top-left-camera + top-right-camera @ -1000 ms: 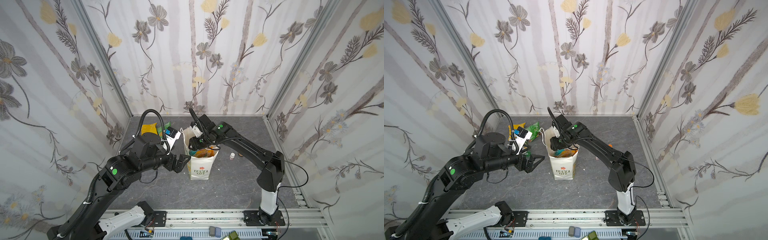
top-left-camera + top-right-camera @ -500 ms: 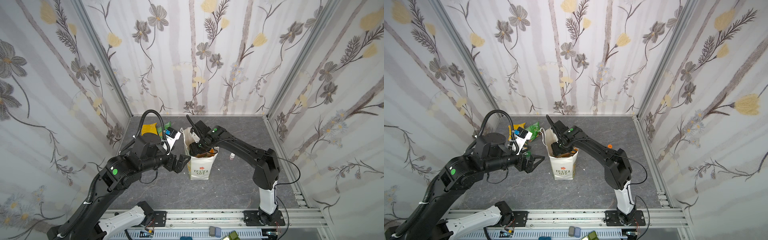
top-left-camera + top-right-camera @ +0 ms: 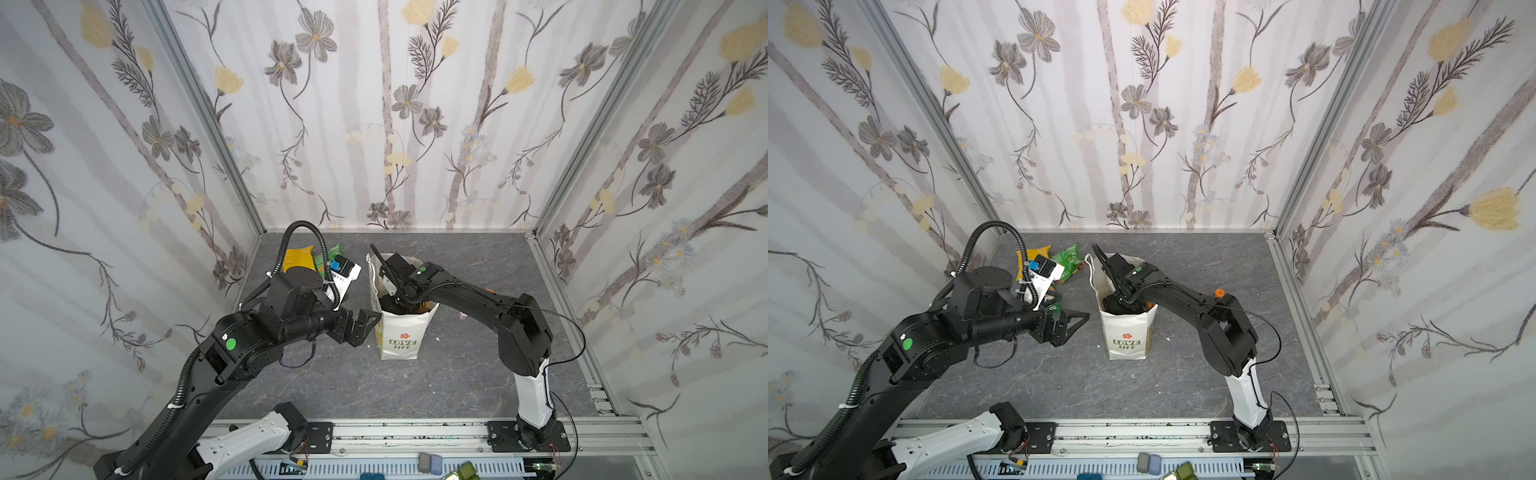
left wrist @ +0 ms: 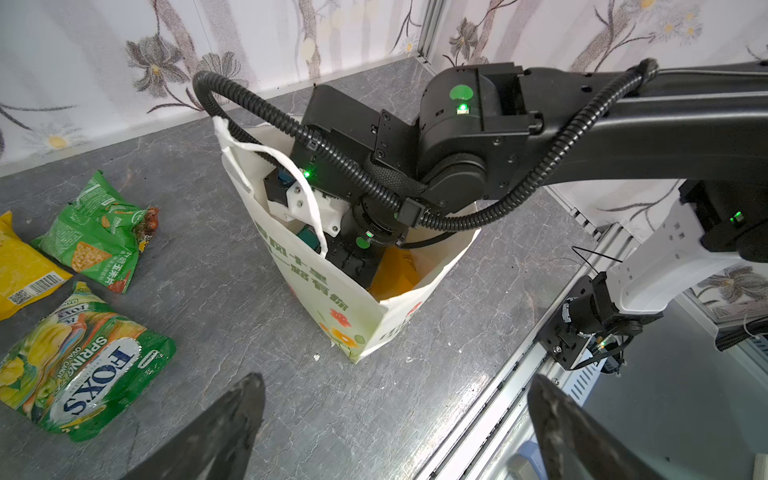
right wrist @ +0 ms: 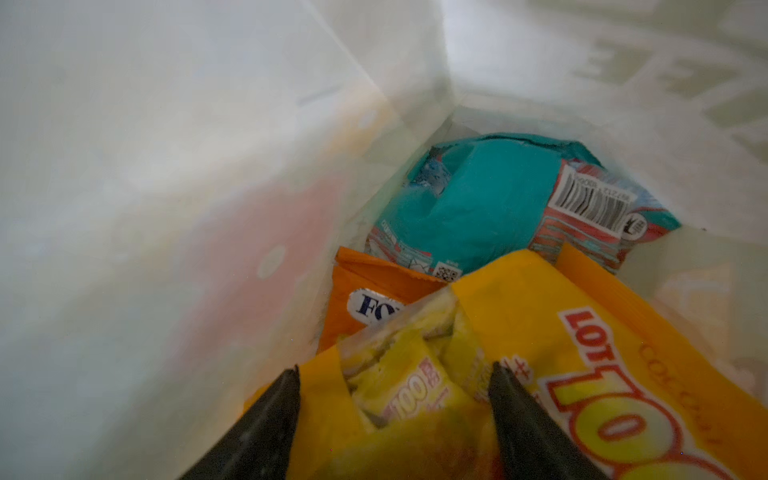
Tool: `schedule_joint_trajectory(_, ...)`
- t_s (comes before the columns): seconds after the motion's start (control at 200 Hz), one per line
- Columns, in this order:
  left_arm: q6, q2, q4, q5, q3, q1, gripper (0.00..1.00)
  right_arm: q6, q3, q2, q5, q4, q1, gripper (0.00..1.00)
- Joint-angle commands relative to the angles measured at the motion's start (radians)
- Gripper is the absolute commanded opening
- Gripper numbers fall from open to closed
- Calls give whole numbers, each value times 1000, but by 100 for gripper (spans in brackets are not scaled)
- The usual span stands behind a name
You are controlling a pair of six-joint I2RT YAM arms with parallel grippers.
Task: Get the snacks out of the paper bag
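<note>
My right claw [image 5: 395,365] is deep inside the paper bag [image 3: 401,336]. Its jaws stand apart, one finger on either side of the crinkled end of a yellow packet with red lettering [image 5: 561,353], and it grips nothing yet. Under that packet lies an orange packet [image 5: 374,299]. Beyond it, in the bag's bottom corner, lies a teal packet [image 5: 490,199].

To grasp well, I judge I should ease down a little so the fingers bracket a bunched fold rather than flat foil, then close firmly, since foil is likely to slip. The lift should go straight up through the mouth, clear of the paper walls, so the bag neither tips nor rises with me.

My left claw [image 4: 395,376] hangs wide open and empty near the bag's side, and could steady the bag if it shifts.

On the worktop [image 4: 249,291] three snacks already lie out of the bag: a green packet [image 4: 99,232], a yellow-green packet marked FOXS [image 4: 83,361] and a plain yellow packet [image 4: 20,270].
</note>
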Motion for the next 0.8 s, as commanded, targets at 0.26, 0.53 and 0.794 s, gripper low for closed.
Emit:
schedule_joint_trajectory(0.26,-10,-5,30,5,-7,0,100,1,-55,67,-33,26,38,81)
schedule_joint_trajectory(0.53,-11,-10,33,4,-16,0,100,-1,-62,79,-60,27,39,58)
schedule_joint_trajectory(0.794,-10,-13,37,-1,-24,0,100,2,-49,47,-62,27,35,19)
